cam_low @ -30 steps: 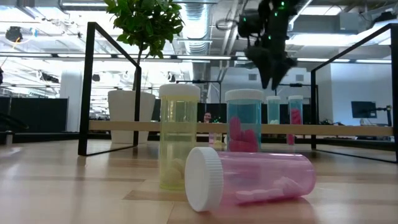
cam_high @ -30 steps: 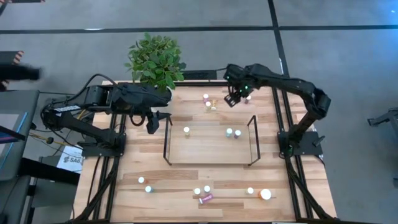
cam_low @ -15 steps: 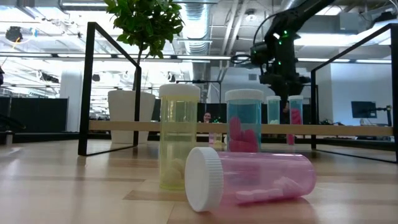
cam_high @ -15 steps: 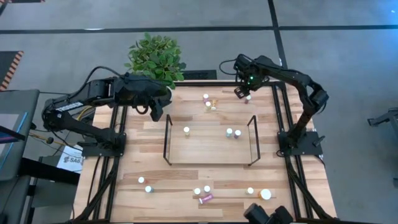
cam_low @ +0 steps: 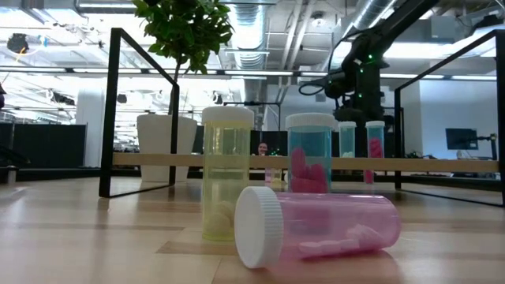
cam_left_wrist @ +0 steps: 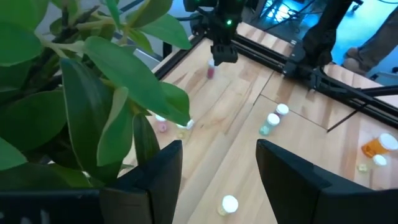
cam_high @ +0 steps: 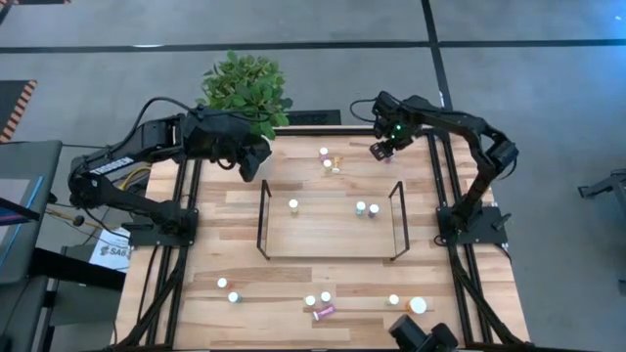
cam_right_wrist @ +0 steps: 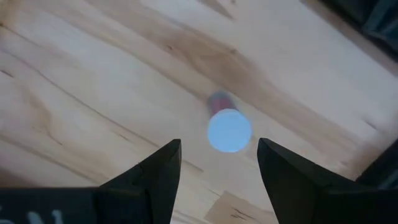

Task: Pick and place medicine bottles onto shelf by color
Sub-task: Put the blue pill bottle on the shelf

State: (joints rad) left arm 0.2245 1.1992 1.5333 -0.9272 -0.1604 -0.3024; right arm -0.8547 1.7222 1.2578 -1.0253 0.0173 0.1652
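A pink medicine bottle [cam_right_wrist: 229, 129] with a white cap stands upright on the table near its far right corner. My right gripper [cam_right_wrist: 219, 146] hangs open above it, fingers pointing down, one on either side, touching nothing; it shows in the high view as right gripper [cam_high: 381, 149]. My left gripper [cam_left_wrist: 219, 146] is open in the air by the plant at the far left, also seen as left gripper [cam_high: 252, 161]. The shelf [cam_high: 328, 235] holds three bottles [cam_high: 293, 205]. More bottles [cam_high: 329, 161] stand at the far edge, and several [cam_high: 318, 301] stand or lie along the near edge.
A potted plant [cam_high: 245, 93] stands at the far left corner, its leaves [cam_left_wrist: 93, 93] close to my left gripper. A pink bottle [cam_low: 316, 225] lies on its side near the front. A wide orange bottle [cam_high: 419, 305] stands near right. A dark object [cam_high: 421, 337] juts in at the near edge.
My right gripper has gone toward the table's right edge and come down over the pink bottle at the far right. My left gripper has swung toward the far edge, closer to the plant. Both stay open. No bottle has moved.
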